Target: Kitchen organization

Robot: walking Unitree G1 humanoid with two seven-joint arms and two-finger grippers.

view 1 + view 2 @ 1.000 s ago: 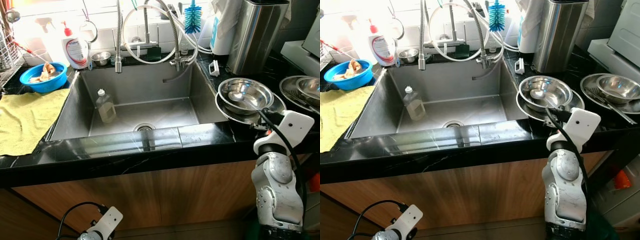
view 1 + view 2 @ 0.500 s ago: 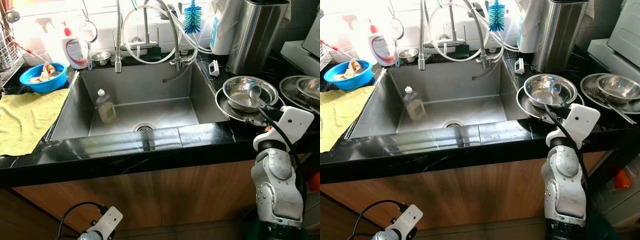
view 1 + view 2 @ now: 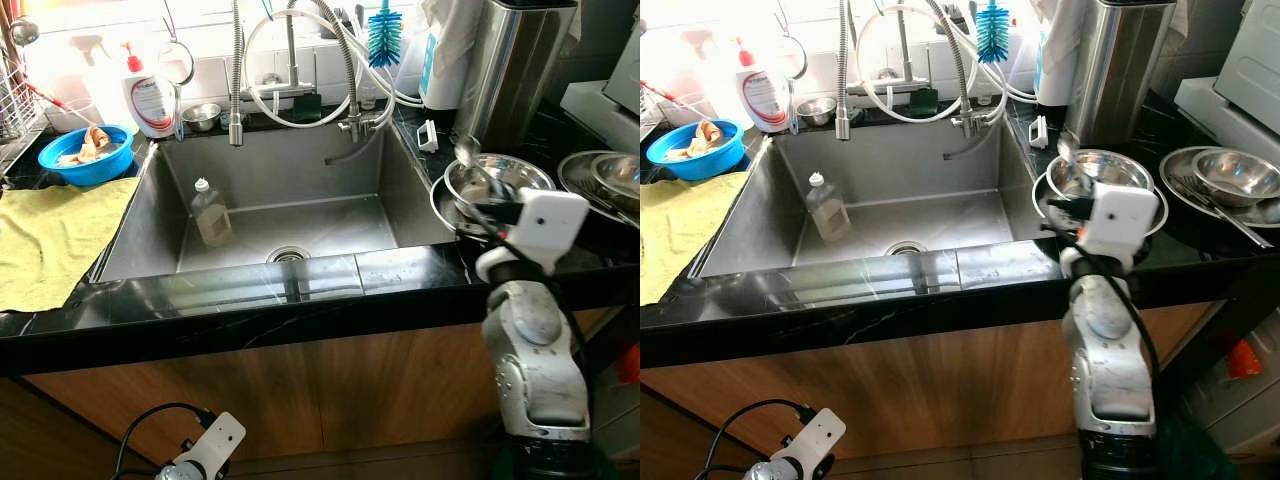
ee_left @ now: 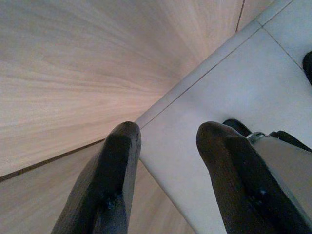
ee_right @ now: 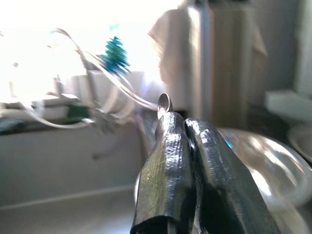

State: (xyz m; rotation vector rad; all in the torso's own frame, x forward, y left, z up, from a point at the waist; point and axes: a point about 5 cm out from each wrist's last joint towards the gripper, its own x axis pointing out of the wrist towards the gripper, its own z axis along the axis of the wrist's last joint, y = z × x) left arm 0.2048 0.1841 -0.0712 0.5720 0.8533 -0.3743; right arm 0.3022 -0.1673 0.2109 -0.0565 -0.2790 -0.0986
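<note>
Steel spoon (image 5: 165, 103) in right gripper (image 5: 181, 127)

Colours at the kitchen sink

The sink (image 3: 270, 200) is grey steel, the counter (image 3: 250, 300) black marbled, the cloth (image 3: 50, 240) yellow, the bowl (image 3: 85, 155) blue, the brush (image 3: 384, 35) turquoise, the cabinet (image 3: 300, 390) brown wood.

We are looking at a home kitchen. A stainless steel sink (image 3: 280, 215) fills the middle of the frame, set into a glossy black counter (image 3: 250, 300) with wooden cabinet fronts (image 3: 300, 400) below. Coiled spring faucets (image 3: 237, 70) rise at the top centre beside a blue bottle brush (image 3: 384, 35). At upper left we see a dish soap bottle (image 3: 150, 100) and a blue bowl (image 3: 88, 155); a yellow cloth (image 3: 50, 235) lies at left. Steel bowls (image 3: 495, 185) are stacked at right.
</note>
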